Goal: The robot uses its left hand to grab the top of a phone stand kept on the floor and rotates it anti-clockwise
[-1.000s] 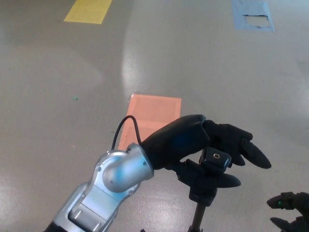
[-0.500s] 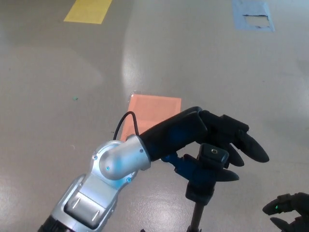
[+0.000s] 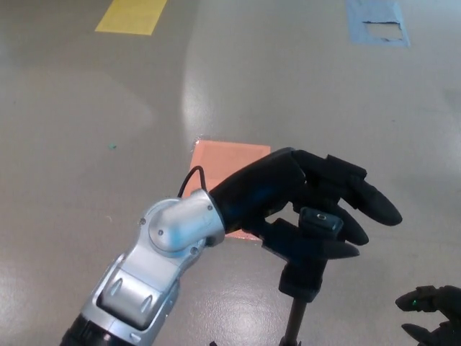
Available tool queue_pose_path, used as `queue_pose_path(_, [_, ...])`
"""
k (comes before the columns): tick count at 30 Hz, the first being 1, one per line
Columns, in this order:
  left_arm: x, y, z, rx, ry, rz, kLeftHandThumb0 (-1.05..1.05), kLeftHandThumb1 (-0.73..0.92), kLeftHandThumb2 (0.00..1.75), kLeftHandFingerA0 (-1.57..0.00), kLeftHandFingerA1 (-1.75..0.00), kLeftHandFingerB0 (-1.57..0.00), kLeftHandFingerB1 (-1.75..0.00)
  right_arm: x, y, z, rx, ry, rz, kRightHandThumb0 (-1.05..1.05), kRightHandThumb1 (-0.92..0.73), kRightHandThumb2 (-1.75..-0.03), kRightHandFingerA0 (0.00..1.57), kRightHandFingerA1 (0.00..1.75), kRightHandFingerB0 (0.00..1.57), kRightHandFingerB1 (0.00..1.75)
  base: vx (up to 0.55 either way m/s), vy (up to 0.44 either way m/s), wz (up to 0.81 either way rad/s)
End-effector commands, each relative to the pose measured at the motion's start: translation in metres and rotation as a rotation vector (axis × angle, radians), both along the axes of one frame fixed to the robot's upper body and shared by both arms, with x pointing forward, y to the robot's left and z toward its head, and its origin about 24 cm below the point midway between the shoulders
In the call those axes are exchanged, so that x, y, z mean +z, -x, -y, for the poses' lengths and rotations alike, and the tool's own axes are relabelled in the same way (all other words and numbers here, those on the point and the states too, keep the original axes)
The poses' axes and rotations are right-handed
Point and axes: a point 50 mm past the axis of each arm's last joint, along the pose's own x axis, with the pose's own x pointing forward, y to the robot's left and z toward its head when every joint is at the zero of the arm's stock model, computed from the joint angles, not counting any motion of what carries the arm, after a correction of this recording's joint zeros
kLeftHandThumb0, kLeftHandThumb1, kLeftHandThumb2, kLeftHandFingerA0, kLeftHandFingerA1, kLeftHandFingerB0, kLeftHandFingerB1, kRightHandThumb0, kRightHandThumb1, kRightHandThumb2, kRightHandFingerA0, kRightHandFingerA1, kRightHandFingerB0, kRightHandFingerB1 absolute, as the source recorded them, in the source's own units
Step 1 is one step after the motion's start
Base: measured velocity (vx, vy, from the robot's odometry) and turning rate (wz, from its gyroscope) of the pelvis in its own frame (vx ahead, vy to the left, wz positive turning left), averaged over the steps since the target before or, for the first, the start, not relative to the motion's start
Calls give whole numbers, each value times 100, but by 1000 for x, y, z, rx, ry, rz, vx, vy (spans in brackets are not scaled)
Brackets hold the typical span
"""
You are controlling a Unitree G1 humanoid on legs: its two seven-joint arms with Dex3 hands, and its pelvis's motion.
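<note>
Right now the phone stand (image 3: pixel 311 249) sits low and right of centre, near me, its black head with a small brass-ringed screw hole on top and its pole dropping out of the bottom edge. My left hand (image 3: pixel 302 198) is wrapped over that head from the left: the thumb runs under it on the near side, and the two thick fingers (image 3: pixel 360 198) reach across the far side and past it to the right. I judge the fingers closed on the top of the stand, though the palm covers the actual contact, so I can't confirm how firm the hold is.

To my reading, the grab is made and the turn is the step in hand. What comes next is a twist of the wrist anti-clockwise while keeping the squeeze even, so the head doesn't slip or the pole tip.

Hidden from me: the stand's base and feet, cut off below. My right hand (image 3: pixel 431 311) shows only as dark fingertips with a green light at the near right corner; whether it is spread or curled I cannot tell. Beyond, an orange floor patch (image 3: pixel 223 169) lies just behind my wrist.
</note>
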Motion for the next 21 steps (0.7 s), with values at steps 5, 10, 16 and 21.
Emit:
queue_pose_path(5, [-13, -15, 2, -69, 121, -643, -26, 55, 57, -100, -50, -83, -46, 16, -14, 4, -24, 8, 40, -62, -66, -90, 44, 51, 7, 34, 0, 0, 0])
queue_pose_path(10, [-13, -17, 2, -65, 132, -683, -25, 55, 57, -99, -50, -82, -46, 17, -16, 3, -37, 0, 42, -55, -77, -64, 52, 40, 12, 23, 0, 0, 0])
queue_pose_path(16, [-13, -19, 3, -55, 127, -701, -27, 56, 58, -99, -50, -82, -46, 18, -18, 3, -44, -9, 43, -62, -65, -88, 45, 52, 8, 34, 0, 0, 0])
queue_pose_path(21, [-10, -21, 4, -64, 126, -712, -27, 56, 57, -99, -51, -82, -47, 20, -20, 3, -38, -2, 51, -62, -66, -89, 45, 52, 7, 35, 0, 0, 0])
